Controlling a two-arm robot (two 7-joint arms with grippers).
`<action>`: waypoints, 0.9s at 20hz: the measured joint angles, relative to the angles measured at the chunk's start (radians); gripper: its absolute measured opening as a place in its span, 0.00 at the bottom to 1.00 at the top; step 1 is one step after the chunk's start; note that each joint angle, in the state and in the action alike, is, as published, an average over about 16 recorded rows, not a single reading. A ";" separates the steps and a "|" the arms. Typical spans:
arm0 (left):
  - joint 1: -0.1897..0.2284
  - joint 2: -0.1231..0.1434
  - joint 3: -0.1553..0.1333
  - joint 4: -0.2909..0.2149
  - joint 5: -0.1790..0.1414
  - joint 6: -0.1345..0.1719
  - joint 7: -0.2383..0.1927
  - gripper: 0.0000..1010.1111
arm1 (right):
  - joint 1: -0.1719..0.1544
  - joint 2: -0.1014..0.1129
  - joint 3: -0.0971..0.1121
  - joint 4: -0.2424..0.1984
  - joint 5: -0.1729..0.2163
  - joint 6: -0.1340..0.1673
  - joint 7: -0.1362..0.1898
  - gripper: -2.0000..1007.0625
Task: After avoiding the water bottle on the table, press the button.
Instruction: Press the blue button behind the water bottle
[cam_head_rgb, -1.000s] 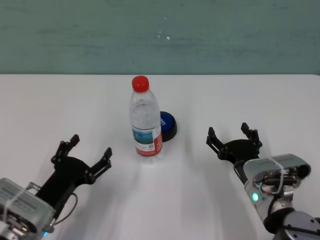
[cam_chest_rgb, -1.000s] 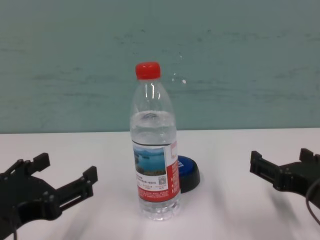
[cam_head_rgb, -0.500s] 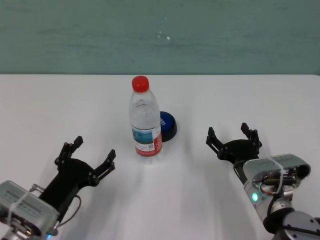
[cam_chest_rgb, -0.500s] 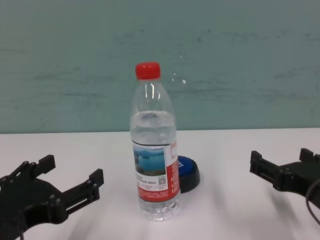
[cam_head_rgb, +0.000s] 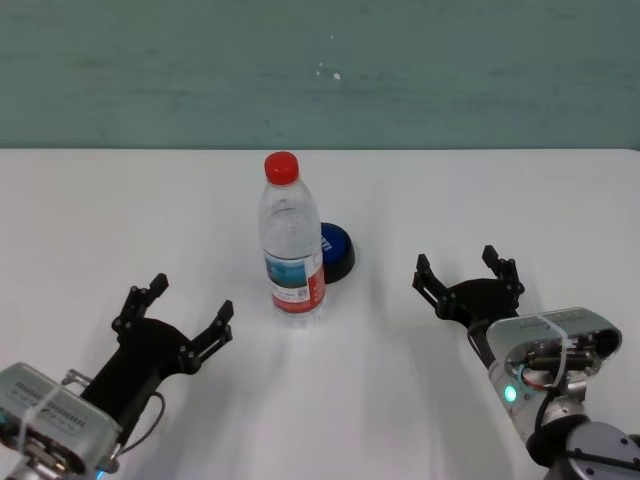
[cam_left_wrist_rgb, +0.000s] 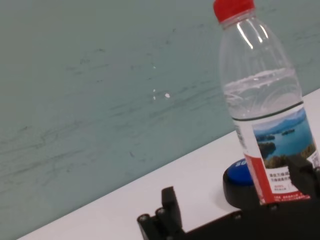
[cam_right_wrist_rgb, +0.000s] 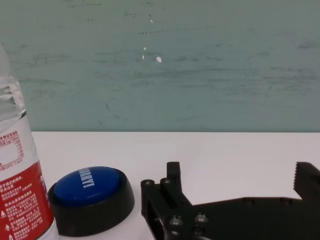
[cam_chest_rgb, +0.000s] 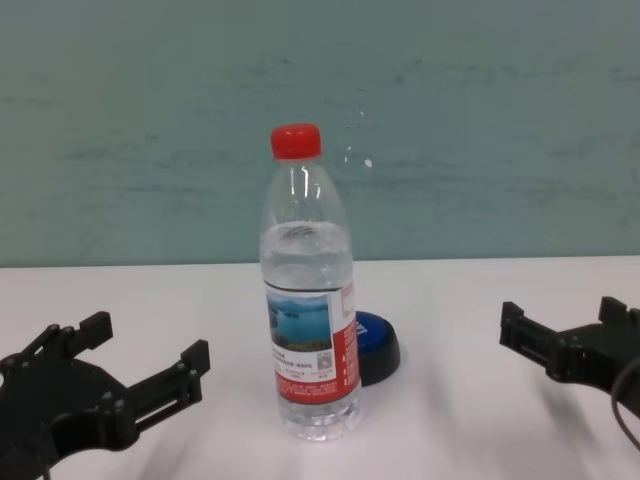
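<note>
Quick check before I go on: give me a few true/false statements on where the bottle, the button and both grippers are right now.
1. The water bottle stands upright with its red cap on. True.
2. The button sits in front of the bottle, nearer the robot. False: it sits behind the bottle and a little to the robot's right, partly hidden by it in the chest view.
3. The left gripper is shut on the bottle. False: its fingers are open and it hangs apart from the bottle, to the robot's left.
4. The right gripper is open and holds nothing. True.
5. The right gripper is pressing the button. False: bare table lies between them.
</note>
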 joint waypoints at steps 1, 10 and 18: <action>0.000 0.000 0.000 0.000 -0.001 0.000 0.000 0.99 | 0.000 0.000 0.000 0.000 0.000 0.000 0.000 1.00; -0.002 0.002 -0.002 0.001 -0.004 -0.001 -0.002 0.99 | 0.000 0.000 0.000 0.000 0.000 0.000 0.000 1.00; -0.002 0.003 -0.003 0.001 -0.005 -0.001 -0.003 0.99 | 0.000 0.000 0.000 0.000 0.000 0.000 0.000 1.00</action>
